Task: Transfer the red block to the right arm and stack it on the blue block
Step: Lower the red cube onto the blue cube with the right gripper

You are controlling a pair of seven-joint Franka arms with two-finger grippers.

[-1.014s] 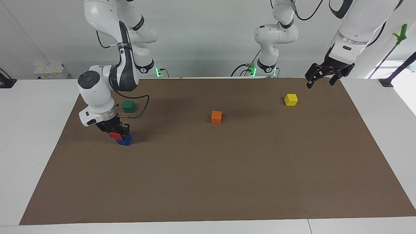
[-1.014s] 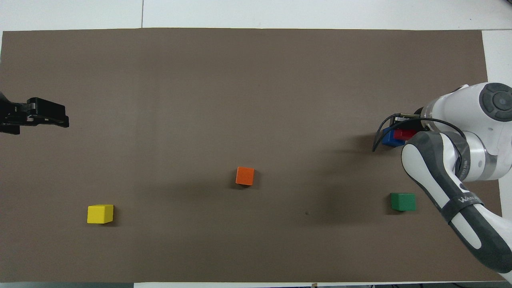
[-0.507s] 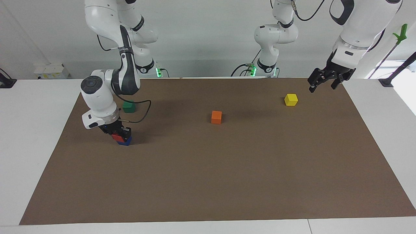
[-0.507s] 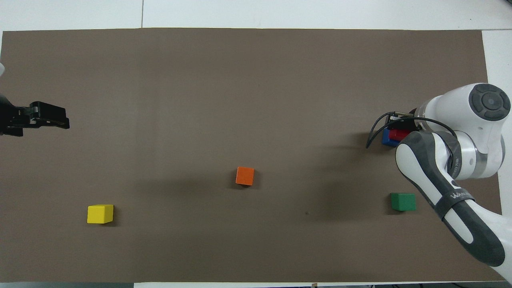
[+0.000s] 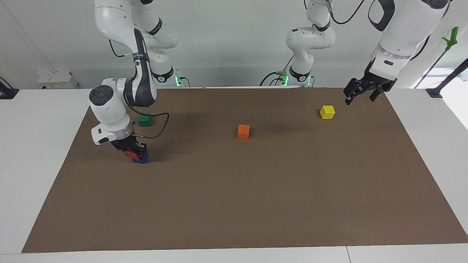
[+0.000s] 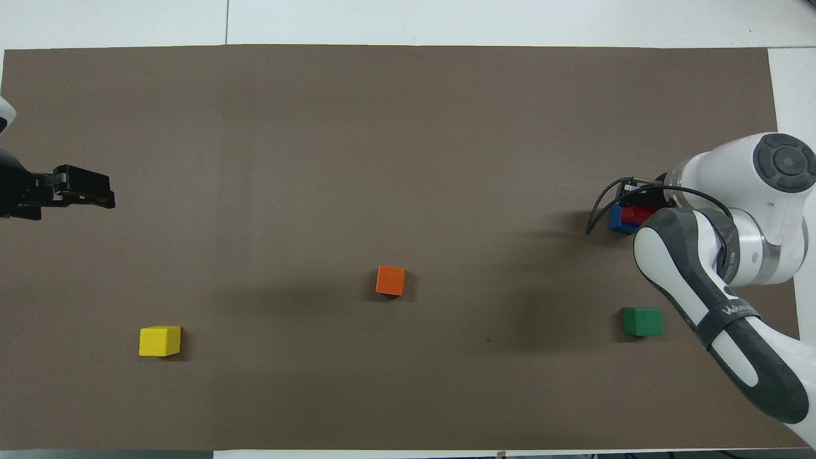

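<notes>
Right now right gripper jaws clamped on red block, sitting on blue block, slightly offset twd right-arm end. Left gripper jaws open, waiting near yellow cube.

- The red block, a small glossy bright red cube, sits on top of the blue block at the right arm's end of the table, clamped between the black fingers of the right gripper.
- The blue block, a small glossy deep blue cube of the same size, rests flat on the brown mat; only its lower part and one corner show under the red one.
- The right arm, white and jointed with a black wrist, bends down over the pair, its wrist turned so the gripper meets the stack almost straight down.
- From overhead, the red block lies slightly off-centre on the blue block, both half hidden by the right arm.
</notes>
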